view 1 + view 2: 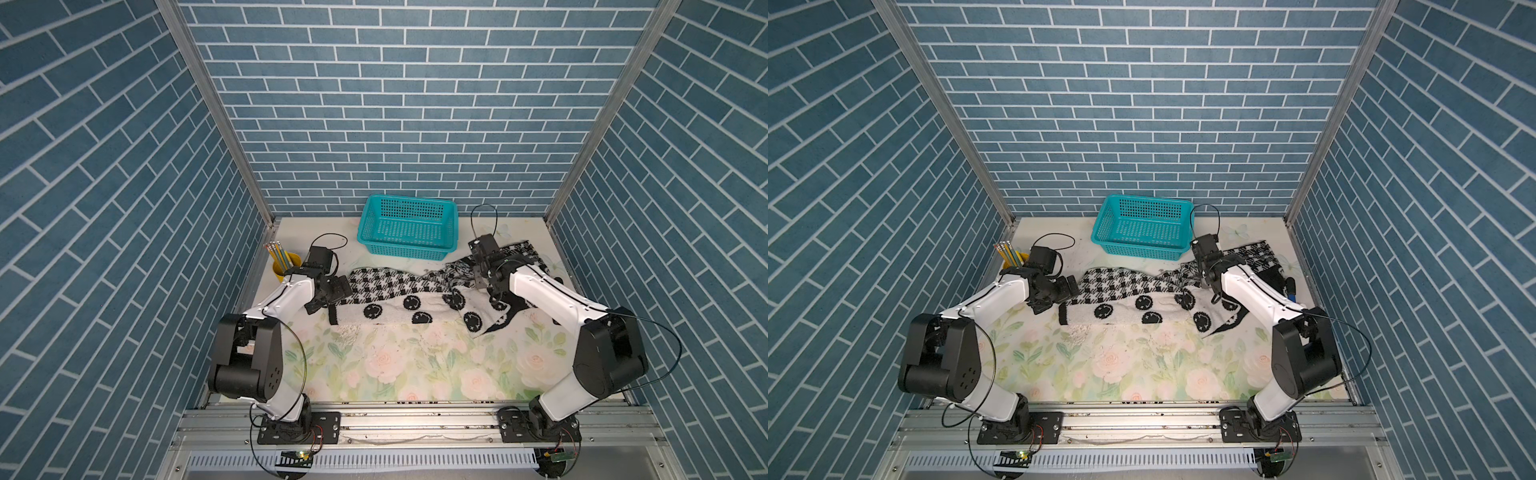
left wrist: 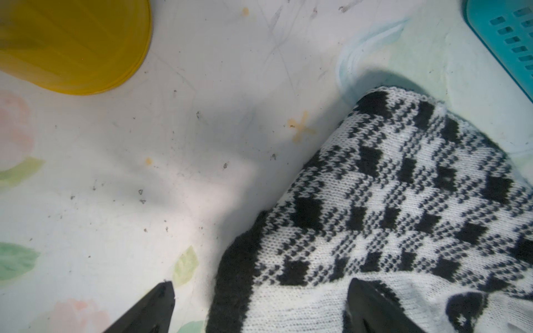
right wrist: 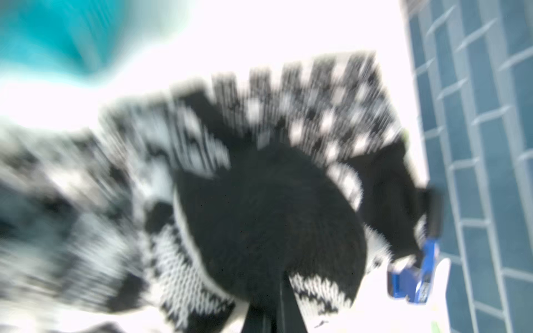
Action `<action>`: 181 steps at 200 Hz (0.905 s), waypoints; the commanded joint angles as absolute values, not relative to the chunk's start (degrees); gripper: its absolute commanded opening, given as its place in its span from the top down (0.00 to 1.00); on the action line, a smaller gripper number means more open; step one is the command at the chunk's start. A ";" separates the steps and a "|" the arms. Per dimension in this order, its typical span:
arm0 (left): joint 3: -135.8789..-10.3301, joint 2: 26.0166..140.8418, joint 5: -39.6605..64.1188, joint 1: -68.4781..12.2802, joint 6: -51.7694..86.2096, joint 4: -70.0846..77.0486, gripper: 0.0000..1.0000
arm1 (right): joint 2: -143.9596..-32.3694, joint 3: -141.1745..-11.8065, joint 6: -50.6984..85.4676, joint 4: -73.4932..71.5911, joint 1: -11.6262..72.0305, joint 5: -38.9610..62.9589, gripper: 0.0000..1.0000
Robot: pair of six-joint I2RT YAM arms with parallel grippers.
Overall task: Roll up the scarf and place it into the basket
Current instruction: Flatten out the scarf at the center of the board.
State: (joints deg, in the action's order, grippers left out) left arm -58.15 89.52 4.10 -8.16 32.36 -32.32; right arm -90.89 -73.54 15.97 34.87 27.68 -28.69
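The long knitted black-and-white scarf lies unrolled across the middle of the frame in both top views, its houndstooth band towards the back and its smiley faces towards the front. Its right-hand part is crumpled and turned over to the dark side. None of it is in the rectangular teal mesh basket, which stands empty just behind it, at the centre rear of the bench.

The left gripper sits low at the scarf's left end. Its jaws are wide apart and straddle the cloth's edge, one tip over bare bench and one over the knit, as the left wrist view shows. That looks like a stance for taking the end to start the roll.

The right gripper is over the crumpled part right of centre with its jaws together. The right wrist view is badly blurred, but dark cloth bunches right at the tips, so they appear to be pinching a fold, probably to straighten that end.

A round yellow plastic cup of pencils stands at the left edge, clear of the scarf.

The bench has a pale, scuffed covering printed with pink roses and green leaves. Blue brick-patterned walls enclose it on three sides, and an aluminium rail carries both arm bases along the front.
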 commanded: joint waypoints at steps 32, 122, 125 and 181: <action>-61.09 86.25 4.00 -4.92 31.27 -34.39 0.00 | -96.17 -102.37 6.41 35.87 30.29 -21.34 1.00; -71.99 80.35 10.78 11.66 26.48 -40.47 0.00 | -124.14 -152.17 0.11 49.04 39.77 -13.45 1.00; -71.86 80.29 10.85 11.73 26.43 -40.42 0.00 | -124.03 -152.11 -0.05 48.74 39.73 -13.22 1.00; -69.92 79.49 12.74 12.23 26.18 -39.38 0.00 | -120.05 -140.25 0.13 42.91 42.34 -5.85 1.00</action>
State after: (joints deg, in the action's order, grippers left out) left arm -70.43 80.07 10.92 11.81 27.35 -38.11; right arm -120.57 -138.52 1.17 44.27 40.56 -7.35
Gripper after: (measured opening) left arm 0.997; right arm 0.058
